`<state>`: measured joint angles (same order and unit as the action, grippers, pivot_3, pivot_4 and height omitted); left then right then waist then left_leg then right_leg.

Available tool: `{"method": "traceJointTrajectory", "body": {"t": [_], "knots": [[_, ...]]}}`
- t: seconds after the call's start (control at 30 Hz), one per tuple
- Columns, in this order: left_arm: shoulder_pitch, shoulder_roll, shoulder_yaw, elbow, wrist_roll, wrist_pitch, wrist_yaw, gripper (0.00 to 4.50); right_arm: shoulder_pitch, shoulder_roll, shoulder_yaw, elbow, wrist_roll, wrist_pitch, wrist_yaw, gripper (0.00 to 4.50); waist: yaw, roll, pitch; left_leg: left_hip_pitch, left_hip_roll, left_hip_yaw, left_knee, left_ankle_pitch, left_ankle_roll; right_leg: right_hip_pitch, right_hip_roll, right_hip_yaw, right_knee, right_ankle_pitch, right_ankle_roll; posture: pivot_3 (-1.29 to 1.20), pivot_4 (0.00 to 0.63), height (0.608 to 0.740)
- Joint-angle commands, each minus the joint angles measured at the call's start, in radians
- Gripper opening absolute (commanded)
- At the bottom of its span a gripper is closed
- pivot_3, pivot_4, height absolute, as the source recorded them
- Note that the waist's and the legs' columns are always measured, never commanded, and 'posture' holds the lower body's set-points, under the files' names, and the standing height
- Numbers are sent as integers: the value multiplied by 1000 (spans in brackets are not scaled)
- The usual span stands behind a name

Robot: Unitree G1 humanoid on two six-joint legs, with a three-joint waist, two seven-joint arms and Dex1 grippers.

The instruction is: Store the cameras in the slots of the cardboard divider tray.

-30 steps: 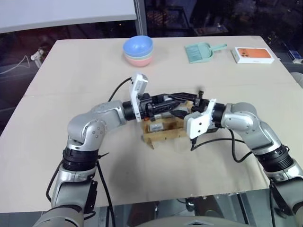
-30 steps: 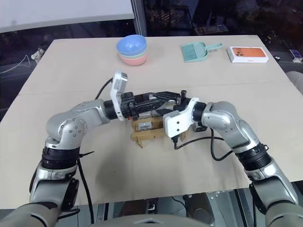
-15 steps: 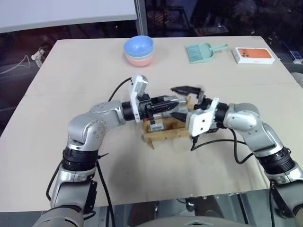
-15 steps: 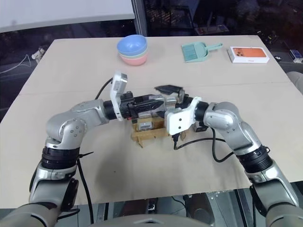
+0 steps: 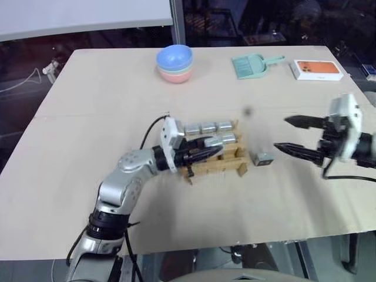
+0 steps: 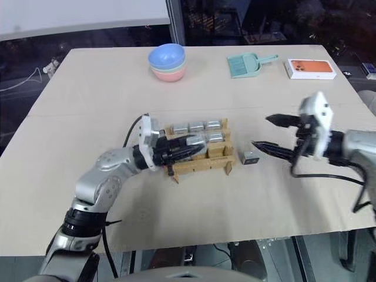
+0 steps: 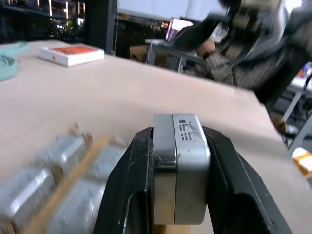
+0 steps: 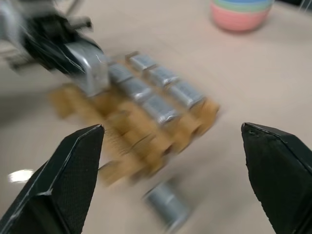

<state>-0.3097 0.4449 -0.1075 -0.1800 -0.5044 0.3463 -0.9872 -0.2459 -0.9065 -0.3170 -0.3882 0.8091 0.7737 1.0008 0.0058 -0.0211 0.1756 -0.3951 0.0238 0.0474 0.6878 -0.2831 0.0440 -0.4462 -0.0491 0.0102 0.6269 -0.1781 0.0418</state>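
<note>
The left arm reaches in from the near left edge of the table (image 5: 88, 88), elbow bent, its forearm lying low and nearly level and pointing toward the robot's right. The left tool (image 5: 207, 151) sits over the near-left part of the cardboard divider tray (image 5: 226, 167), its two black fingers (image 7: 127, 180) pinching a silver-grey camera (image 7: 178, 165) by its flat sides. In the left wrist view that held camera stands upright between the fingers, with a small label on its top face.

The tray rests near the middle of the table on its small feet. Three cameras (image 5: 208, 126) fill its far row side by side, and at least one more (image 5: 228, 138) sits in the row nearer the robot; how many slots behind the left tool are filled is hard to judge, since the fingers cover them.

Just beside the tray's right end, a loose camera (image 5: 262, 158) lies on the bare table, apart from both tools.

Further right, the right arm comes in from the right edge with its forearm about level. The right tool (image 5: 298, 136) points toward the robot's left at the tray, well apart from it, fingers spread wide with nothing between them, one finger above the other in the head views.
</note>
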Motion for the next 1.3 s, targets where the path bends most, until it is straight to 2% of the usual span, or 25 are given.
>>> {"method": "traceJointTrajectory", "body": {"t": [0.03,0.13,0.4,0.63,0.83,1.03,1.3], "knots": [[8,-26,-21,40,62,-128,-17,782,92,-36,-81,-39,72,21,81,4451,3,0,0,0,0,0,0,0,0,0,0,0,0,0,0,0,150,740],[3,-49,-31,98,109,-204,-13,782,176,-56,-76,-53,48,-17,128,4451,9,-1,-1,0,0,0,1,0,0,1,0,0,0,0,0,0,150,740],[-57,-53,-28,232,147,-286,-69,782,148,-25,-82,-57,91,-14,57,4451,8,-1,-2,3,-1,0,1,0,0,4,0,1,0,1,2,0,150,740],[-84,-34,-54,282,156,-277,-157,782,139,-23,-76,-58,100,-19,31,4451,8,-1,-2,3,-1,0,2,0,0,4,0,0,0,1,2,0,150,740],[-114,-55,-62,343,173,-292,-164,782,136,-10,-73,-63,96,-32,5,4451,9,-1,-3,4,-1,-1,2,0,0,6,0,0,-1,1,2,0,150,740],[-129,-75,-65,364,182,-314,-166,782,142,-2,-81,-67,92,-41,-13,4451,9,-1,-3,13,-1,-1,1,0,1,15,-1,0,-1,-4,2,0,150,740],[-138,-98,-65,376,193,-323,-158,782,136,4,-74,-67,88,-51,-32,4451,13,-1,-3,13,-1,-2,1,0,1,16,-1,0,-1,-4,2,0,150,740]]}}
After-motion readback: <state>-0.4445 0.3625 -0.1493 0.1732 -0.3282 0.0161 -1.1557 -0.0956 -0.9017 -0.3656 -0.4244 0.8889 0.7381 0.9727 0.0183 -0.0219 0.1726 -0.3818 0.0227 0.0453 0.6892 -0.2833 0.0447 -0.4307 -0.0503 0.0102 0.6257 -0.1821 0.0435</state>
